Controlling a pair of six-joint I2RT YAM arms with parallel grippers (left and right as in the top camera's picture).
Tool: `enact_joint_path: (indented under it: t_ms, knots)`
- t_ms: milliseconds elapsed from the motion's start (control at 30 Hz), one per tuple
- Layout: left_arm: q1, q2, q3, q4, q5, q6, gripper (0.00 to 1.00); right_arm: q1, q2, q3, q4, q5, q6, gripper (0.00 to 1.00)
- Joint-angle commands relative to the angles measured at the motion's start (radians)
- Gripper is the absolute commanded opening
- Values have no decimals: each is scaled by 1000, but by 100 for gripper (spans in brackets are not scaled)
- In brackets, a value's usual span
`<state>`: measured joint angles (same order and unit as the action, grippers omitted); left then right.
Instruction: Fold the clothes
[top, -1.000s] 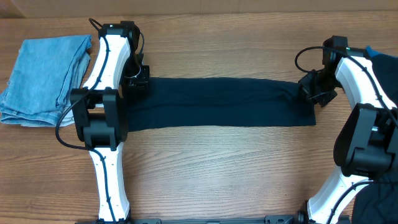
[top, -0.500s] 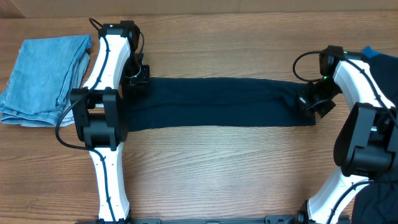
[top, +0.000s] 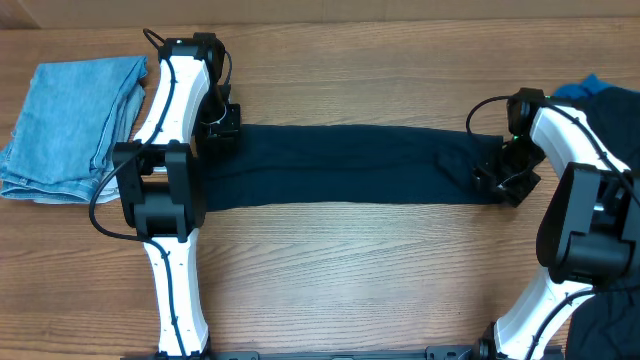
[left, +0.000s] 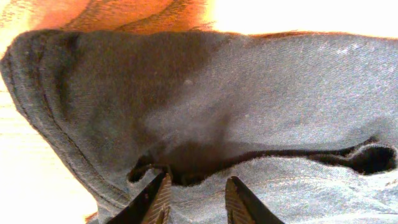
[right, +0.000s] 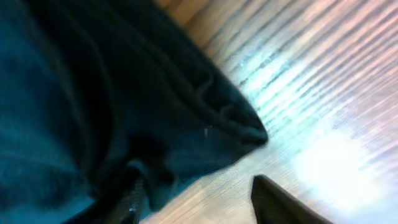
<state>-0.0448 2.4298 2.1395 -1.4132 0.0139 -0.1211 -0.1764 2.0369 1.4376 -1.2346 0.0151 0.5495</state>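
The clothes (top: 350, 165) lie as a long dark navy band across the middle of the table, layers stacked. My left gripper (top: 222, 124) is at the band's far left corner. In the left wrist view its fingers (left: 158, 200) straddle the top layer's edge, and a ridge of navy cloth (left: 205, 93) fills the narrow gap, but the left gripper (left: 199, 202) is part open, not shut on it. My right gripper (top: 505, 177) sits at the band's right end. It (right: 199, 208) stands open, bare wood between the jaws, and the cloth's corner (right: 239, 127) lies loose by one finger.
A folded light blue denim garment (top: 70, 125) lies at the far left, beside the left arm. Dark fabric with a blue bit (top: 605, 95) shows at the right edge, and more dark fabric (top: 610, 335) at the bottom right corner.
My right gripper has slid a little toward the front along the band's right end and opened, letting go of the cloth. The left arm and the band have stayed put.
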Motion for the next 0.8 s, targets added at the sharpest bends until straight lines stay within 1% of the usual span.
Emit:
enact_joint_path:
  t_ms: [0, 67, 100, 167, 200, 233, 267, 333, 400, 433, 467, 533, 567, 600, 633, 667, 700, 767]
  knots:
    - [0, 3, -3, 0, 5, 9, 35, -2, 0, 151, -66, -1, -35, 69]
    - [0, 3, -3, 0, 5, 9, 36, 0, -12, 251, -121, -2, -63, 74]
    - [0, 3, -3, 0, 5, 9, 36, 3, -17, 282, -133, -11, -94, 75]
    - [0, 3, -3, 0, 5, 9, 36, 15, -18, 317, -126, -76, -224, 77]
    - [0, 3, -3, 1, 5, 9, 37, 25, -18, 318, -102, -119, -289, 80]
    - [0, 3, -3, 1, 5, 9, 37, 33, -16, 317, -81, -153, -352, 81]
    - [0, 3, -3, 1, 5, 9, 37, 47, -15, 311, -52, -187, -446, 85]
    - [0, 3, -3, 5, 5, 9, 47, 76, -15, 291, 2, -224, -595, 85]
    - [0, 3, -3, 8, 5, 8, 56, 106, -15, 280, 40, -233, -711, 84]
    - [0, 3, -3, 9, 5, 9, 58, 122, -15, 280, 58, -257, -769, 82]
    - [0, 3, -3, 14, 6, 9, 61, 144, -15, 280, 85, -315, -879, 80]
    - [0, 3, -3, 31, 6, 9, 67, 179, -15, 280, 110, -393, -1025, 82]
    - [0, 3, -3, 31, 11, 10, 63, 195, -15, 280, 109, -393, -1083, 86]
    - [-1, 3, -3, 30, 41, 23, 53, 216, -15, 280, 122, -337, -1117, 94]
    - [-2, 2, -2, 30, 68, 50, 46, 223, -15, 280, 134, -301, -1102, 97]
    - [-3, 1, 8, 30, 101, 88, 36, 227, -15, 280, 145, -285, -1087, 100]
    - [-6, -1, 26, 28, 115, 100, 34, 227, -15, 280, 155, -286, -1065, 100]
    - [-17, -14, 113, 12, 114, 100, 37, 223, -15, 280, 191, -285, -998, 100]
